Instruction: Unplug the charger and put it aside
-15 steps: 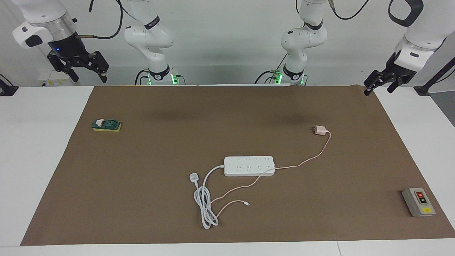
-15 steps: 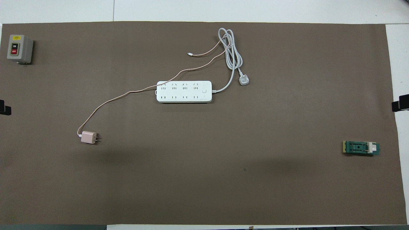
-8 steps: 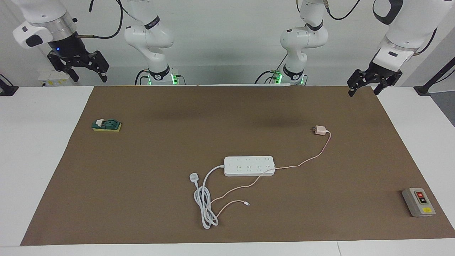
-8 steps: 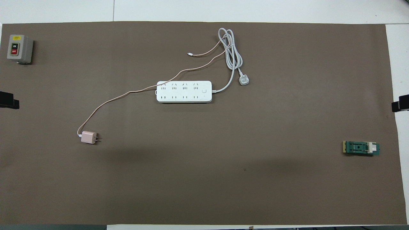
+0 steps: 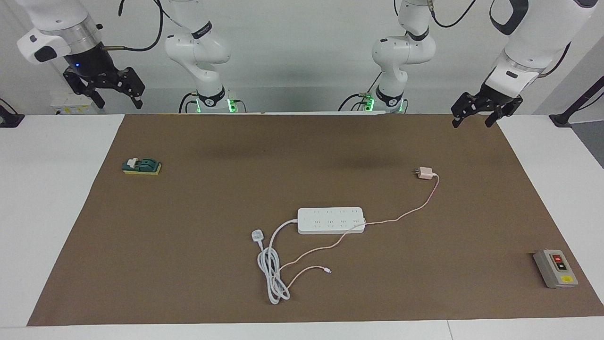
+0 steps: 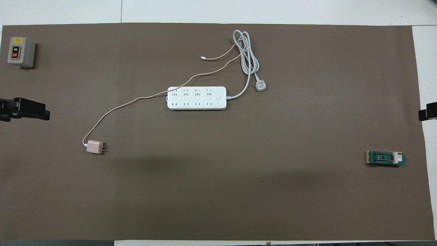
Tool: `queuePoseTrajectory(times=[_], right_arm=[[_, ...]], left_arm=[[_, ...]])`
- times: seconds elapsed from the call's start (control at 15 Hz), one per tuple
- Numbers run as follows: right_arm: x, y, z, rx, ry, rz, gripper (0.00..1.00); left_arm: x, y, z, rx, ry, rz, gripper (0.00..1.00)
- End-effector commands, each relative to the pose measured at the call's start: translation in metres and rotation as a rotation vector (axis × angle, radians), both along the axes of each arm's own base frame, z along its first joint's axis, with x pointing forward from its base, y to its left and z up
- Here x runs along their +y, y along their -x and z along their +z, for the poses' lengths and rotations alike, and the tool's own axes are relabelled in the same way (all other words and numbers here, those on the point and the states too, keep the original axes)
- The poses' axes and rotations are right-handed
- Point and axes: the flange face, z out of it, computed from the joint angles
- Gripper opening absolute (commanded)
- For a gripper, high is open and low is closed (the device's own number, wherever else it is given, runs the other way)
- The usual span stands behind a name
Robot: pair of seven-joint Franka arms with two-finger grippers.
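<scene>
The pink charger (image 5: 426, 173) lay unplugged on the mat, nearer the robots than the power strip (image 5: 331, 220). The left gripper (image 5: 473, 116) hung high — fingers wide, empty; a steady descent straight over the cube seemed best. The right gripper (image 5: 116, 96) waited, open too.

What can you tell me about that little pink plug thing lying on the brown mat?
The charger is a small pale-pink cube, smooth like plastic, with two metal prongs. It lies unplugged on the mat, nearer the robots than the power strip, toward the left arm's end. Its thin pink cable runs past the strip. Nothing grips it.
</scene>
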Motion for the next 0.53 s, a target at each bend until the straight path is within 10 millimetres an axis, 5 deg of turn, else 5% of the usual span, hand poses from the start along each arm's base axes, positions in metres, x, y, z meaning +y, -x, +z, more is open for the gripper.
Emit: queuePoseTrajectory(times=[0.0,0.47], right_arm=[[-0.0032,0.0072,0.0015,0.002,-0.018,-0.001,1.0],[-0.0032,0.0072,0.0015,0.002,-0.018,-0.001,1.0]], left_arm=[[-0.0029,0.0092,-0.0031,0.027,0.01,-0.006,1.0],[-0.0021,0.0116,-0.0062,0.027,0.01,0.001,1.0]])
